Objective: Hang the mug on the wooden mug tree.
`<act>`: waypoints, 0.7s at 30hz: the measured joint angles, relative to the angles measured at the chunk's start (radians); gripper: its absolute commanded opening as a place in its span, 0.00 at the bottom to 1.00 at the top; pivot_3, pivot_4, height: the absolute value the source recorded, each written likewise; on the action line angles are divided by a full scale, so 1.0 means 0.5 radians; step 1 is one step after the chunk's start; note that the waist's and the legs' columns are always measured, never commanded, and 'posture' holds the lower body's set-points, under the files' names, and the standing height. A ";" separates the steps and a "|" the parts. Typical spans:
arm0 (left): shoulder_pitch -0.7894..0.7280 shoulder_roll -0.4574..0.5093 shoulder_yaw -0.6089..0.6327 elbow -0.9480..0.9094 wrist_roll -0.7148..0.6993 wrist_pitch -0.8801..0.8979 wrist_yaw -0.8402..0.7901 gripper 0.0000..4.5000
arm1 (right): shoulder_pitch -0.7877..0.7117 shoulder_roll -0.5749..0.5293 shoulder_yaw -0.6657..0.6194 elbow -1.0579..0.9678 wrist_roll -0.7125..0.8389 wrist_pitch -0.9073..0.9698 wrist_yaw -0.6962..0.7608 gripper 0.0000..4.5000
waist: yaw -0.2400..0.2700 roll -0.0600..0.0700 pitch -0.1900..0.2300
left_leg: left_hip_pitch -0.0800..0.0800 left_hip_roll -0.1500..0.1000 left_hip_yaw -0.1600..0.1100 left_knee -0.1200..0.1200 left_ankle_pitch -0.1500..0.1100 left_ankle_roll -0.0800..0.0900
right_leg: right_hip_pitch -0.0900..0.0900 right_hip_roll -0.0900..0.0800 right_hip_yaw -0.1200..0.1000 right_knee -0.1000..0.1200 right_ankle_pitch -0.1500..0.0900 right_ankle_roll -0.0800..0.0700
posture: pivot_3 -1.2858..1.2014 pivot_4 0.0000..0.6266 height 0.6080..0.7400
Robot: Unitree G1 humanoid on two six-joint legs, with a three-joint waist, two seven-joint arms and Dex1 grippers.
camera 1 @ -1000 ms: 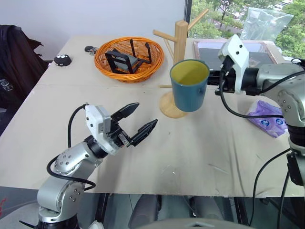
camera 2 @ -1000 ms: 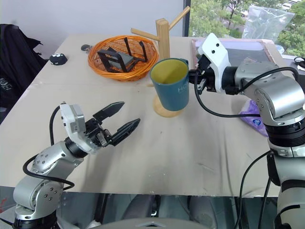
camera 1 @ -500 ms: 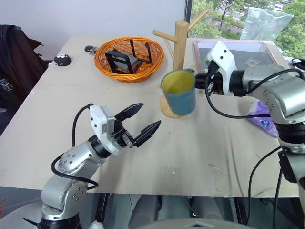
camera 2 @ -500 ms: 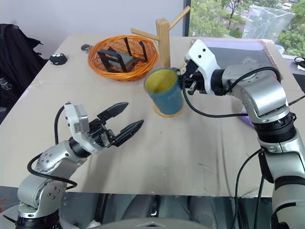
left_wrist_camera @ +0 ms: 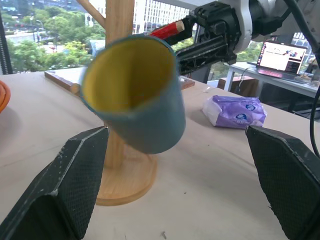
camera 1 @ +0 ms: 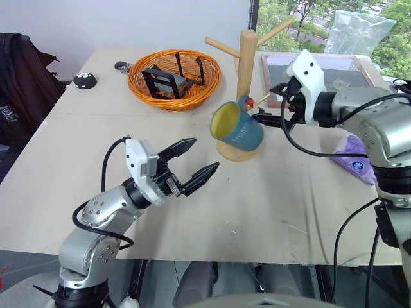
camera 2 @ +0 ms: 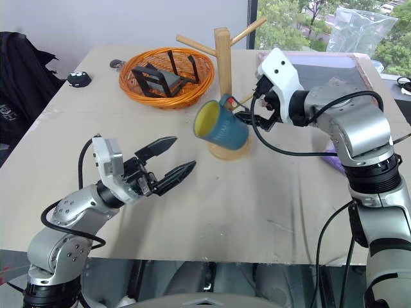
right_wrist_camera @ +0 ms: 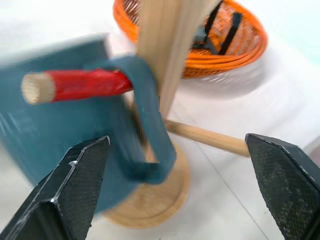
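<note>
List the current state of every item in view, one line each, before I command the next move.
mug: hanging by its handle on the red-tipped peg, tilted, mouth toward the left arm, empty.
wooden mug tree: upright on the table, mug on one peg.
right tool: open, beside the handle, not gripping.
left tool: open, empty, above the table.
wicker basket: upright, black items inside.
purple packet: flat on the table.

Both arms are built of rounded silver-grey metal segments joined by cylindrical joints, with small dark screws set into the joint caps. Looping black cables run outside each arm from the elbow housings toward the wrists. Each wrist carries a boxy white plastic housing ahead of a black mechanism. The left gripper [camera 1: 191,162] and the right gripper [camera 1: 269,115] each end in two long, tapering black fingers [left_wrist_camera: 75,187], whose inner pads bear a fine cross-hatched texture.
</note>
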 measured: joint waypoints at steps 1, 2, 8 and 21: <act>-0.013 0.000 -0.005 0.016 0.001 -0.005 -0.006 1.00 | 0.010 -0.017 -0.022 -0.013 0.010 0.010 0.001 0.99 | 0.000 0.000 0.000 | 0.000 0.000 0.000 0.000 0.000 0.000 | 0.000 0.000 0.000 0.000 0.000 0.000 | 0.52 0.24 0.98; -0.026 0.000 -0.008 0.035 0.002 -0.010 -0.016 1.00 | 0.026 -0.037 -0.050 -0.031 0.027 0.023 0.004 0.99 | 0.001 0.000 0.000 | 0.000 0.000 0.000 0.000 0.000 0.000 | 0.000 0.000 0.000 0.000 0.000 0.000 | 0.52 0.24 0.98; -0.050 0.003 -0.020 0.105 0.029 -0.061 -0.070 1.00 | 0.169 -0.196 -0.256 -0.141 0.171 0.117 0.062 0.99 | 0.001 0.000 0.000 | 0.000 0.001 0.001 -0.001 0.000 0.000 | 0.000 0.000 0.000 -0.001 0.000 0.000 | 0.52 0.24 0.98; 0.184 0.037 -0.131 0.192 0.289 -0.167 -0.107 1.00 | 1.805 0.049 -0.852 -0.509 0.308 -0.554 0.203 0.99 | 0.007 -0.003 -0.003 | 0.003 -0.001 0.003 0.000 -0.001 0.002 | 0.004 0.001 0.003 0.000 0.000 0.001 | 0.52 0.24 0.98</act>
